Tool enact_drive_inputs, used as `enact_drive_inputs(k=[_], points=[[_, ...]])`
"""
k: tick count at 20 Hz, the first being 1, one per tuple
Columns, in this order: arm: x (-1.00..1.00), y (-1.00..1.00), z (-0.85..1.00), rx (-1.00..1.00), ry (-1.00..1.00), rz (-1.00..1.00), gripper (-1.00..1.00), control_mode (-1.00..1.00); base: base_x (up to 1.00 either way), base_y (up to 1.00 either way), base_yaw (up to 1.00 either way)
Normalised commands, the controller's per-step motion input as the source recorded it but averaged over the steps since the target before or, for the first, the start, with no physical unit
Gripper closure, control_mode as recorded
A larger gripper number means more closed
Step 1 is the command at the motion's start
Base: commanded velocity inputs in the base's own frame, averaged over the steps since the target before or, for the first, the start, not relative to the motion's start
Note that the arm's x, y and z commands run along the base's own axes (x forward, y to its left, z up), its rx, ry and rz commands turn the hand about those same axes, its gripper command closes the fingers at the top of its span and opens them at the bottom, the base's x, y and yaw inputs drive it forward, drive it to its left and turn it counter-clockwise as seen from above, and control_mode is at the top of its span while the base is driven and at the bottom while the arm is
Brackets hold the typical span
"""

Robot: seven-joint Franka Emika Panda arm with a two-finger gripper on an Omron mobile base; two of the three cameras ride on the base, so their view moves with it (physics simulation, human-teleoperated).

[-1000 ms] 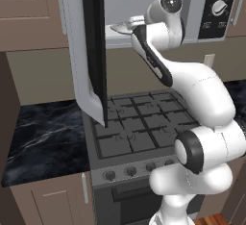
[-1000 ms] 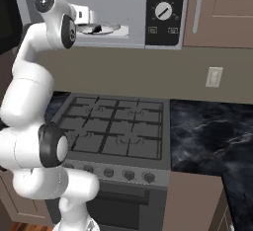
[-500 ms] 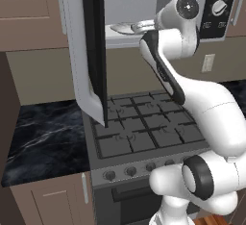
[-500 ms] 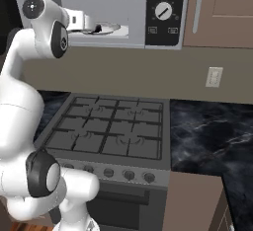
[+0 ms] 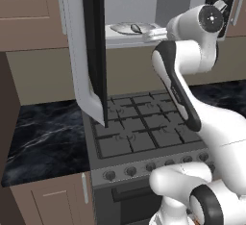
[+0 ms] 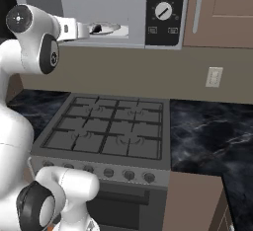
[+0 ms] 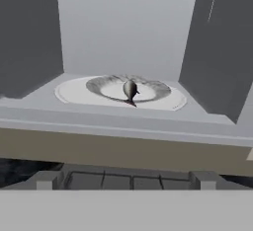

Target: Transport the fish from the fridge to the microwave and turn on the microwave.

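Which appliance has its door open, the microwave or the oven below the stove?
The microwave: its black glass door swings out leftward, showing the fish inside. The oven stays closed.

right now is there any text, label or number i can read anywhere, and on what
None can be read.
Microwave control panel: small pale marks above and below the round knob, too blurred to read.
Gas stove front knobs: no legible markings.
Wall outlet: no text visible.
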Motion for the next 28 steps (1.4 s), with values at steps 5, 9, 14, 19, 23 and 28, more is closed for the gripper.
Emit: enact_drive_inputs(k=[5,9,14,19,23,28], points=[[-0.64,-0.04,0.00,0.00,-0.04,0.02,-1.00,-1.00,0.00,0.00,0.00],[-0.60,-0.02,0.00,0.00,-0.02,0.02,-1.00,-1.00,0.00,0.00,0.00],[-0.58,-0.01,0.00,0.00,-0.03,0.02,-1.00,-1.00,0.00,0.00,0.00],[-0.46,0.00,0.00,0.00,0.00,0.05,-1.00,-1.00,0.00,0.00,0.00],[-0.43,0.00,0.00,0.00,-0.01,0.06,-1.00,-1.00,0.00,0.00,0.00],[-0.41,0.00,0.00,0.00,-0.06,0.03,-1.00,-1.00,0.00,0.00,0.00]])
